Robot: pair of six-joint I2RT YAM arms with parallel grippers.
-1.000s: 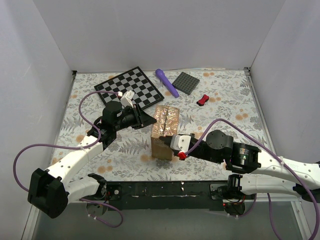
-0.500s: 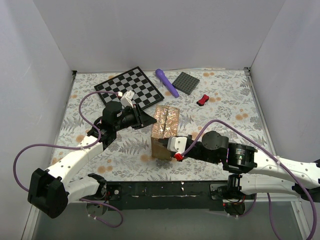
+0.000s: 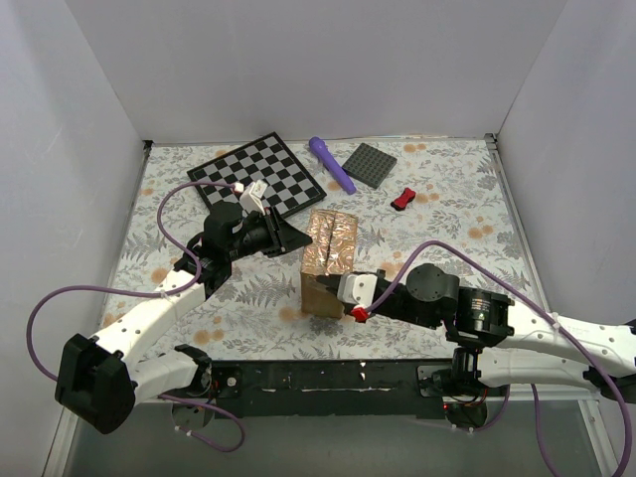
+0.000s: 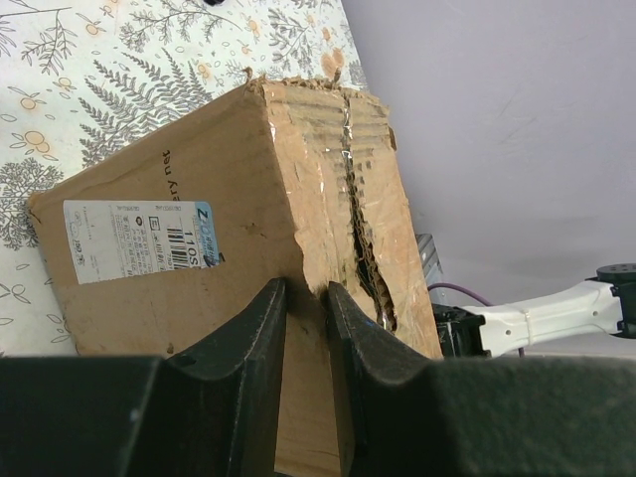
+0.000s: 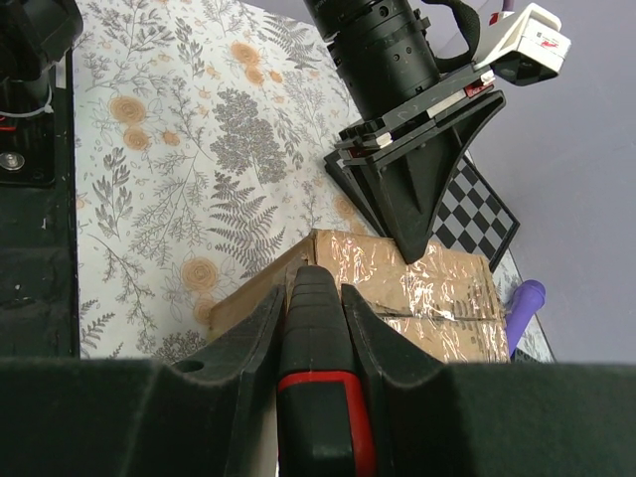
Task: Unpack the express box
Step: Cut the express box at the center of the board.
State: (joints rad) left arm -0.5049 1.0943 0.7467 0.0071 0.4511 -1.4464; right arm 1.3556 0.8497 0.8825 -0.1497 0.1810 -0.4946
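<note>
Cutting seems our step: right gripper (image 5: 310, 295) pinches a black-red tool (image 5: 316, 397) at the near edge of the express box (image 3: 330, 248), central on the table (image 3: 457, 209); left gripper (image 4: 306, 298), almost closed, meets 1 corner, grip unclear. Next we need a steady pull along the taped seam (image 5: 427, 316)

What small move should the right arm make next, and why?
Probably draw the black and red tool along the taped seam of the small brown cardboard box: its flaps lie closed, the right gripper holds the tool at its near edge, the left gripper stands at its left side.
</note>
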